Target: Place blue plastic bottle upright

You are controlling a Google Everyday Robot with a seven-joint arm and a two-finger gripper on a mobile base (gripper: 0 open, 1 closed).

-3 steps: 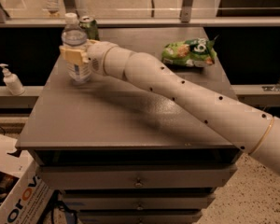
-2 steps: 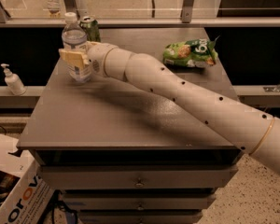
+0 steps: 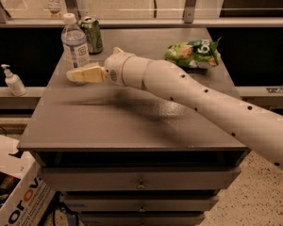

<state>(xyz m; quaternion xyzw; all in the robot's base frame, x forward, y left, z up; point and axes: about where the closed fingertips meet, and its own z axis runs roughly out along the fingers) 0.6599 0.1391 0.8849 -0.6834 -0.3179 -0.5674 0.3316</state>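
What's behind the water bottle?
A green drink can, its left edge covered by the clear ribbed plastic bottle. The pincer sits across the bottle's base, hiding it.

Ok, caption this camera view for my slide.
Gripper at the base of the upright blue plastic bottle, beside a green can on the grey cabinet.

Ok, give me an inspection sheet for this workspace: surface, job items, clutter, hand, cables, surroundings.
Surface: grey cabinet top, over drawers.
Job's things: blue plastic bottle stands upright near the back left corner, white cap on.
Clutter: green can just behind and to the right of the bottle; green snack bag at back right.
Hand: hand is low at the bottle's base, on its near side.
Cables: thin dark line on the floor behind, perhaps a cable.
Surroundings: white pump bottle on the left ledge; cardboard box on the floor, lower left.
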